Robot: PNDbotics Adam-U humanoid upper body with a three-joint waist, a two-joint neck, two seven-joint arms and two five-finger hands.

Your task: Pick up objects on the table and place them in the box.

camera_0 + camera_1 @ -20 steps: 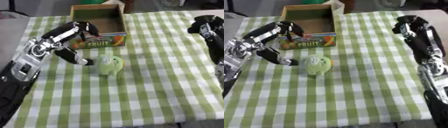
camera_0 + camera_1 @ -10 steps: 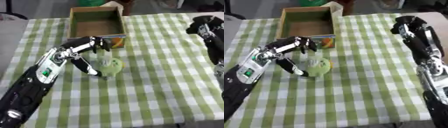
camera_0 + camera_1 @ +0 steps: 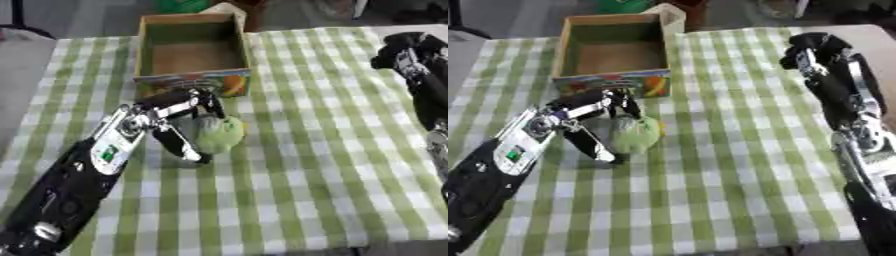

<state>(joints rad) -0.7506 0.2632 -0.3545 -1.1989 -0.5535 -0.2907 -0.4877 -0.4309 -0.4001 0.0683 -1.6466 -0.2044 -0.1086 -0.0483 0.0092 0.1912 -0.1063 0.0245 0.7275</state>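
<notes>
The left hand (image 3: 179, 111) is curling its fingers and thumb around the green ball (image 3: 219, 135) in the middle of the frame, so I think it is grabbing it and must next lift it up to the box (image 3: 144, 55) just above. The right hand (image 3: 815, 50) is hanging curled and empty at the upper right, and the right eye view is showing more of it over the checked worktop (image 3: 737, 150).
</notes>
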